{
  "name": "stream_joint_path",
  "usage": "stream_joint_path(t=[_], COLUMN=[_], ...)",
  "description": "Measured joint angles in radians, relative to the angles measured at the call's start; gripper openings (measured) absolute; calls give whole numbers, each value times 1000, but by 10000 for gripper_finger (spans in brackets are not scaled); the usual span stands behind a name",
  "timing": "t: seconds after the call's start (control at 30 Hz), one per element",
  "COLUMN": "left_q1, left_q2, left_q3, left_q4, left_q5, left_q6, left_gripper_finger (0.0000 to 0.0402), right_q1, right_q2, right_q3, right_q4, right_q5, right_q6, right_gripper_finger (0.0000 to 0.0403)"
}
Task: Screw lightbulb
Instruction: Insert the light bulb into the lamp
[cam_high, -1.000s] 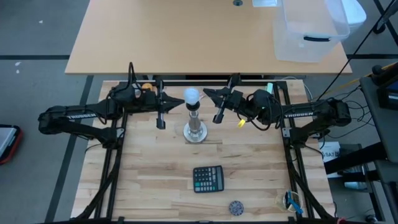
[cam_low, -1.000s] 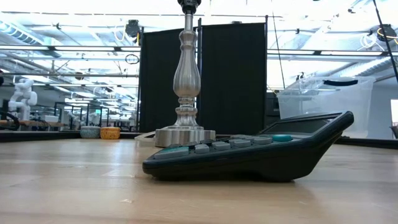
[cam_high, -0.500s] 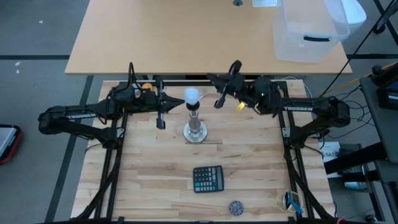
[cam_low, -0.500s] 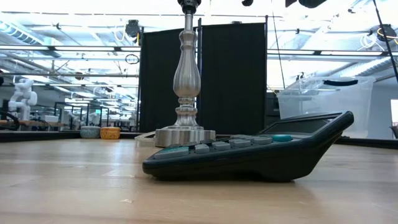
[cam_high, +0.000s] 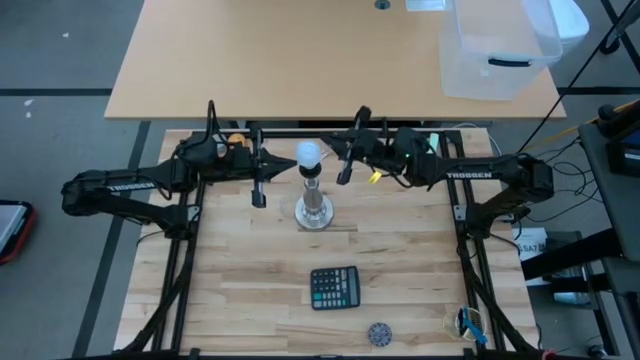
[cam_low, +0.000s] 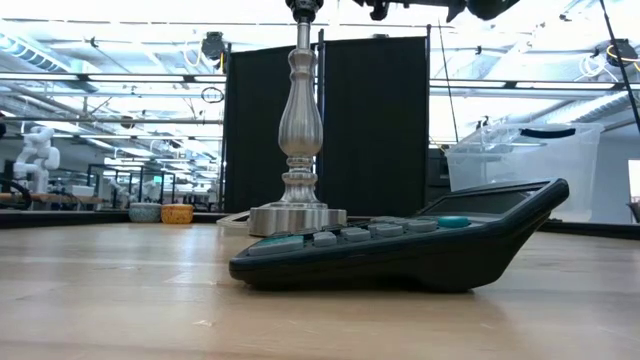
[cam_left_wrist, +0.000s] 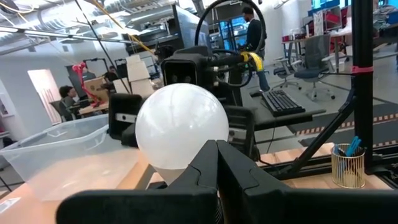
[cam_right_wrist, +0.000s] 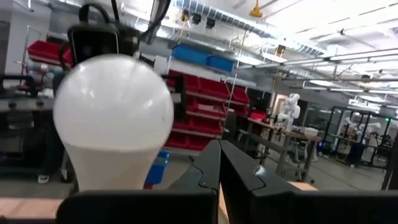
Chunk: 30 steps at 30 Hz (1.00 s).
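**Bulb seated on stand, both claws shut beside it**

R gripper (cam_high: 343, 172) fingers pressed together, empty, near the lightbulb (cam_high: 309, 154), which sits just off its tips atop the silver lamp stand (cam_high: 314, 208). L gripper (cam_high: 258, 192) also pinched closed, holding nothing, on the bulb's opposite side, close but apart. Farther out toward the table's near edge: calculator (cam_high: 335, 288), w/ a small round object (cam_high: 379, 333) beyond it.

The right arm's dark two-finger tool (cam_high: 345, 168) has swung from an angled pose in toward the small frosted white globe lightbulb (cam_high: 308, 154), now pointing at it from just beside, and its underside has entered the low view's top edge.
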Motion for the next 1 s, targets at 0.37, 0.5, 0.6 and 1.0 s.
stream_joint_path(t=[0.37, 0.5, 0.6, 1.0], left_q1=[0, 0, 0, 5], left_q2=[-1, -1, -1, -1], left_q3=[0, 0, 0, 0], left_q4=[0, -2, 0, 17], left_q5=[-30, -32, -39, -105], left_q6=[4, 3, 3, 2], left_gripper_finger=[0, 0, 0, 0], right_q1=[60, 88, 100, 125], right_q2=[0, 0, 0, -1], right_q3=[0, 0, 0, 0], right_q4=[8, 8, 9, 2], right_q5=[15, 69, 89, 145], right_q6=[-35, -67, -72, -75], right_gripper_finger=[0, 0, 0, 0])
